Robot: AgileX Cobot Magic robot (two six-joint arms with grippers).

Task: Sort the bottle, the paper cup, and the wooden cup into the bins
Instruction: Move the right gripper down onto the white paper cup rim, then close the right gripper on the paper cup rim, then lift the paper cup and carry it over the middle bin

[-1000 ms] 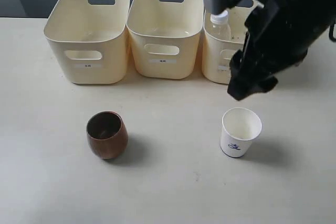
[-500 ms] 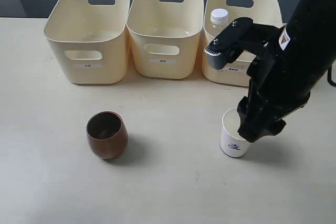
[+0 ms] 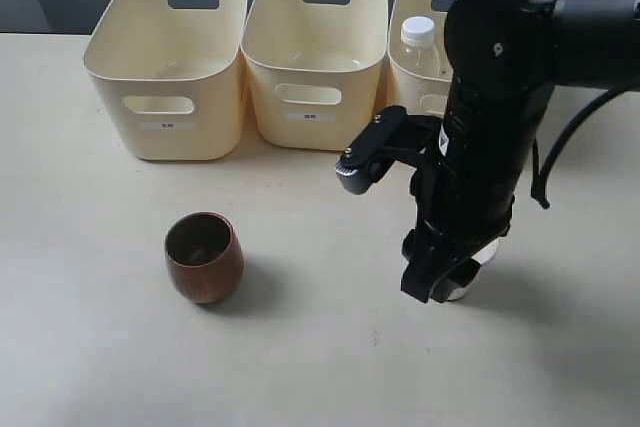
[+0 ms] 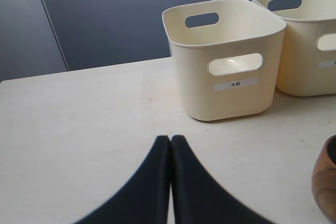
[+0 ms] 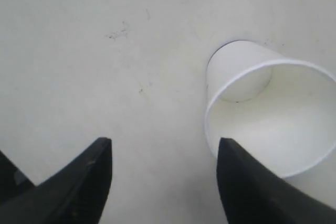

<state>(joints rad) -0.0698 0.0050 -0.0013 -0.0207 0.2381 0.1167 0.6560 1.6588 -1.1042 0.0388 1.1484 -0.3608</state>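
The paper cup [image 5: 268,114] stood on the pale surface [image 3: 320,367], lying off to one side of the right gripper [image 5: 163,174] rather than between its two dark fingers [image 5: 86,179], which were spread wide with only bare surface in the gap. One finger's edge came just beside the cup's rim; whether they touched could not be told. In the exterior view the right arm's black body covered nearly all of the cup, leaving only a sliver of it [image 3: 478,269] showing.

The left gripper [image 4: 170,182] hovered over the surface with its fingers pressed together, nothing between them, and the wooden cup [image 4: 326,182] at the edge of its view.

Counted: three bins [image 3: 170,137] in a row at the back; one bottle [image 3: 418,45] standing upright inside the rightmost bin; one wooden cup [image 3: 204,257] upright on the surface in front of the leftmost bin, well apart from the paper cup; one paper cup.
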